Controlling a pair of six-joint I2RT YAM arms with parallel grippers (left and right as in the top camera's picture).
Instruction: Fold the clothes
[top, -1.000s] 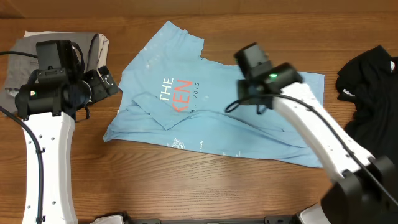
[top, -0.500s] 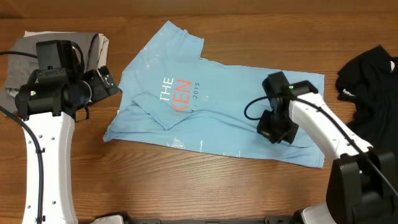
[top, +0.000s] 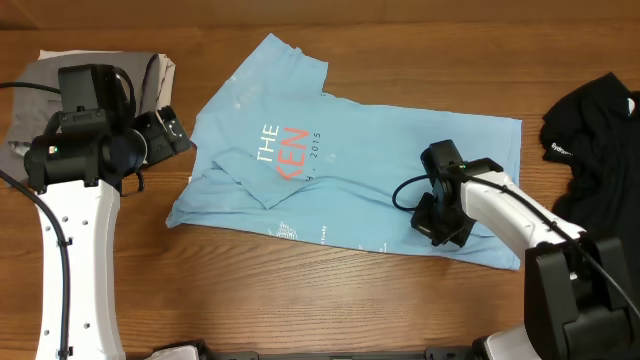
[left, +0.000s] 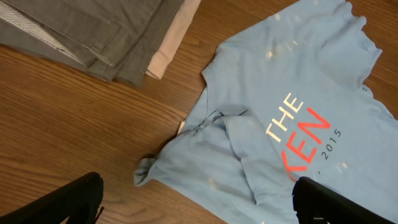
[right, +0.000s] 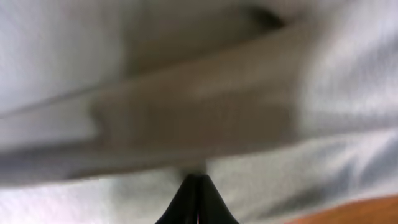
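Wood table (top: 300, 300): blue T-shirt (top: 350, 190) ctr, grey trousers (left: 81, 31) far left, black garment (top: 600, 130) far right.

The left hand (left: 198, 202) hovers with jaws wide apart; the right hand (right: 198, 186), tipped low, is pinched closed.

Lt blue tee (top: 350, 190) rumpled, partly folded
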